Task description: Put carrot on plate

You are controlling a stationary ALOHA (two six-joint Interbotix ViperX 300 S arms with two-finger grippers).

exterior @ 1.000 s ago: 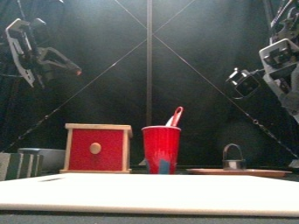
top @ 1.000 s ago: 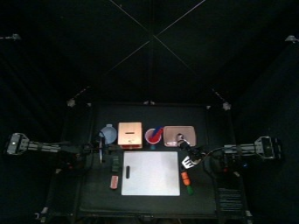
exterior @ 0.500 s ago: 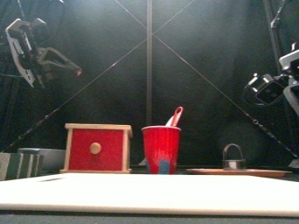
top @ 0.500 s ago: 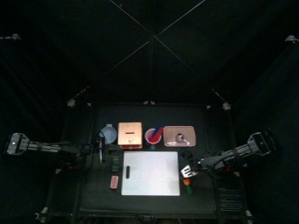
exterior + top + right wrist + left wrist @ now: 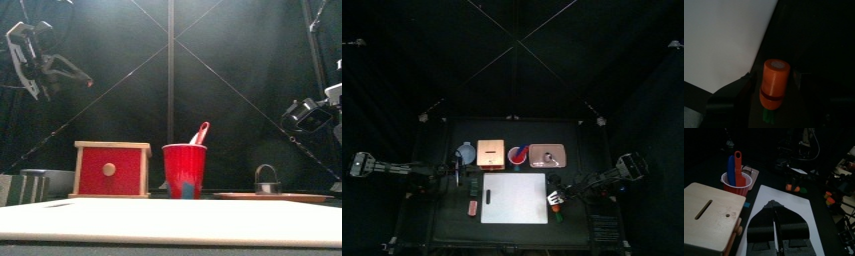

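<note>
The carrot, a stubby bright-orange piece, lies on the black table just off the right edge of the white sheet; it also shows in the top view. My right gripper is open, low over the carrot, with one jaw on each side of it and gaps between. The top view shows this gripper at the sheet's right edge. The plate, pinkish-tan with a small dark object in its centre, sits at the back right. My left gripper is shut and empty, held high at the left.
A tan box with a slot and a red cup holding red and blue utensils stand in the back row beside the plate. A pinkish-red bar lies left of the sheet. A greyish item sits at the back left.
My right arm has come down and moved toward the table's front, bringing its open gripper over the carrot. The left arm has not moved.
</note>
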